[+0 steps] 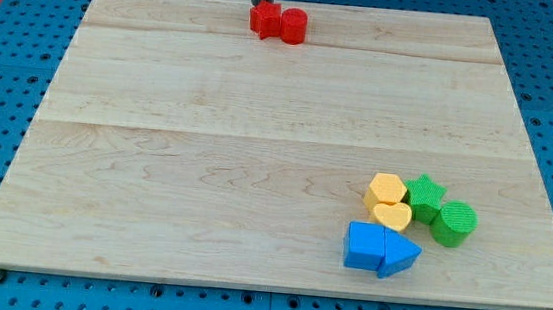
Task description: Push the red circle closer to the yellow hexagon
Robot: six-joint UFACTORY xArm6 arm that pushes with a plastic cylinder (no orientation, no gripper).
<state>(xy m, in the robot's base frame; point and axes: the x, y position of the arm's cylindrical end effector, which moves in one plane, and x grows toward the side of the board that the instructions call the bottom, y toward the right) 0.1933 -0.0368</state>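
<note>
The red circle [294, 25] sits near the board's top edge, touching a red star-shaped block [265, 21] on its left. My tip [261, 3] is at the top edge, right behind the red star, touching or nearly touching it. The yellow hexagon [387, 190] lies at the view's lower right, far from the red circle, in a cluster of blocks.
Beside the yellow hexagon are a yellow heart [391, 217], a green star [423, 196], a green cylinder [454, 223], a blue cube [364, 246] and a blue triangle [399, 254]. The wooden board [206, 159] lies on a blue perforated table.
</note>
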